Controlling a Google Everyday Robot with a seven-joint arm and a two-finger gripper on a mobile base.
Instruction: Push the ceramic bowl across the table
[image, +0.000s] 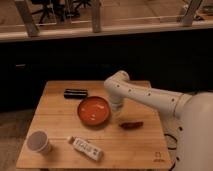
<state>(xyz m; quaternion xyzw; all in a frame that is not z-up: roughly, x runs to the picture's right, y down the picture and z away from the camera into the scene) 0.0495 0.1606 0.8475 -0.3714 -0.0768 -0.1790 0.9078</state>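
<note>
One white arm reaches in from the right over the desk (55, 117), its tool (116, 106) low at the right edge of the ceramic bowl (93, 110); whether it grips anything, I cannot tell. That orange-red bowl sits near the desk's middle. Behind it lies a flat black object (75, 93), to its right a dark red chili-shaped thing (131, 125). Near the front stand a grey-white cup (39, 142) and a white packet (85, 148).
</note>
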